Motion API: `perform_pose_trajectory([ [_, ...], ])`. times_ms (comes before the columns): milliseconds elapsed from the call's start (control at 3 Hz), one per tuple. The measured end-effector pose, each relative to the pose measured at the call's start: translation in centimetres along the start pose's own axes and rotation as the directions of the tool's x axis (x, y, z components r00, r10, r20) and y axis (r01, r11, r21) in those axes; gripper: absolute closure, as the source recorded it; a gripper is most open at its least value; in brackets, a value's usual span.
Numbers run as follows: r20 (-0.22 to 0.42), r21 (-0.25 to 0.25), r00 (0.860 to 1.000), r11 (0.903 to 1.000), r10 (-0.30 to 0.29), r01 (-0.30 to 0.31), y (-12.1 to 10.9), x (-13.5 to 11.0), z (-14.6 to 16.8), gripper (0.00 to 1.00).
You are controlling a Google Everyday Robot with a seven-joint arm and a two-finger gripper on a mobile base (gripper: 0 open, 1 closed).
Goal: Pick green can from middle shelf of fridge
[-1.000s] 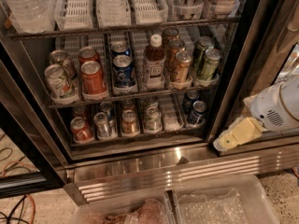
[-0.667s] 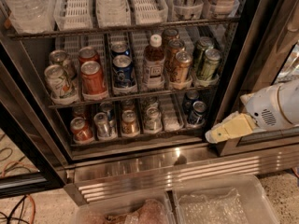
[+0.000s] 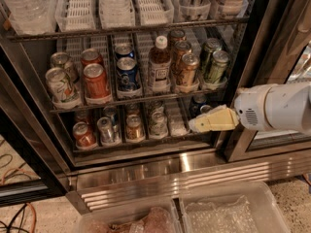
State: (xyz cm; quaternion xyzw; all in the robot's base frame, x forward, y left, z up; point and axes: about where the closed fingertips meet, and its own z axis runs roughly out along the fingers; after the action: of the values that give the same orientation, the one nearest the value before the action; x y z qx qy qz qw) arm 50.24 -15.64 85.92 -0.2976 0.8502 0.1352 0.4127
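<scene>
We're in the reach-in step: the gripper hangs low at the right of the fridge, level with the bottom row and carrying nothing, though we can't tell if it's wide or narrow. The green can stands untouched up in the right-hand lane of the middle shelf, beside a brown can. Next, we reckon, it must lift and slide in without bumping that neighbour.
</scene>
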Motion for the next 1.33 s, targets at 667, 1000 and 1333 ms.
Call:
perform_pose_trajectory([
  [667,0.068,0.052,0.997,0.9981,0.029,-0.032,-0.7,-1.5,0.1,0.00],
  [1000,0.118,0.112,0.992,0.9920,0.043,-0.057,-0.3,-2.5,1.8,0.00],
  [1333,0.201,0.163,0.974,0.9770,0.103,-0.137,-0.6,-2.6,3.4,0.00],
])
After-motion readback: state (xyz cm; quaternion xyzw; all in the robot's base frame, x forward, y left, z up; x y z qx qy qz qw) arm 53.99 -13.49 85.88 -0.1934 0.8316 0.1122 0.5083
